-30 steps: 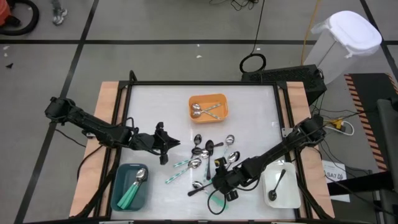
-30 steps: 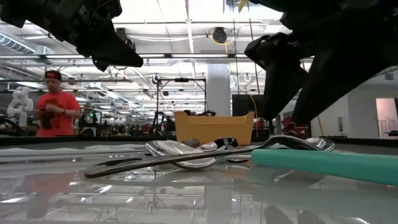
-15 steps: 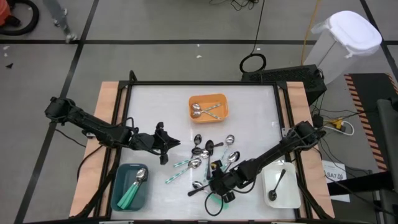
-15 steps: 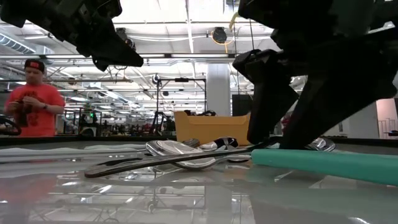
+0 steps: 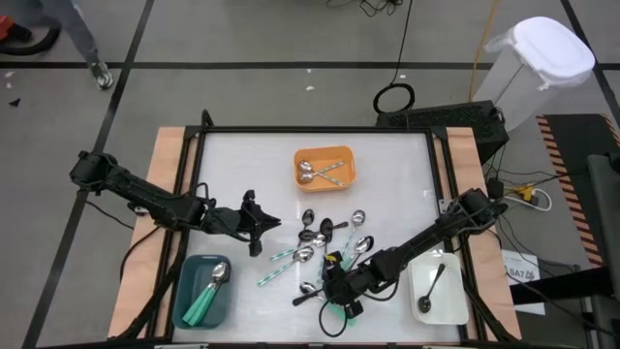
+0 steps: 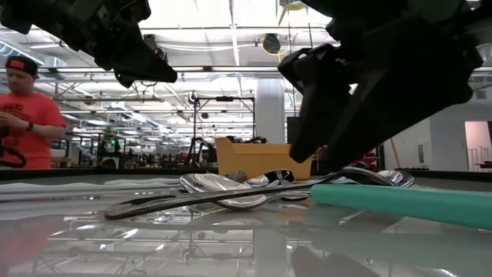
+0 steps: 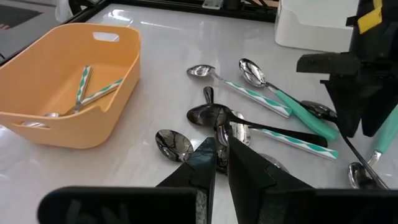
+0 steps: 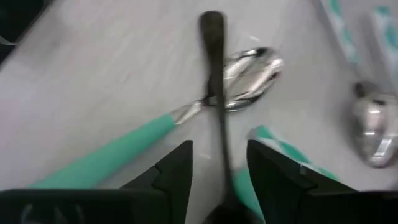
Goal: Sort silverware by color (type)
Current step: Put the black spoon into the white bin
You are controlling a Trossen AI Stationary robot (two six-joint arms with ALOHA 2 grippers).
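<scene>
Several spoons (image 5: 329, 242) lie loose in a pile mid-table: teal-handled, teal-and-white-handled and black. A black spoon (image 5: 310, 294) lies at the pile's near edge, its handle (image 8: 212, 74) crossing the bowl of a teal-handled spoon (image 8: 249, 68). My right gripper (image 5: 334, 287) is open and low over it. Its fingers stand either side of the black handle (image 8: 219, 149) without touching it. My left gripper (image 5: 260, 225) is shut and empty, hovering left of the pile (image 7: 222, 155).
A teal tray (image 5: 184, 308) at the near left holds teal-handled spoons. An orange tray (image 5: 347, 155) at the far middle holds teal-and-white-handled spoons. A white tray (image 5: 450, 308) at the near right holds a black spoon. A person (image 6: 23, 123) stands in the room behind.
My right gripper has gone toward the table's left edge and come down over the black spoon at the pile's near edge, staying open. The spoons have not moved. The person in the room has walked toward the left.
</scene>
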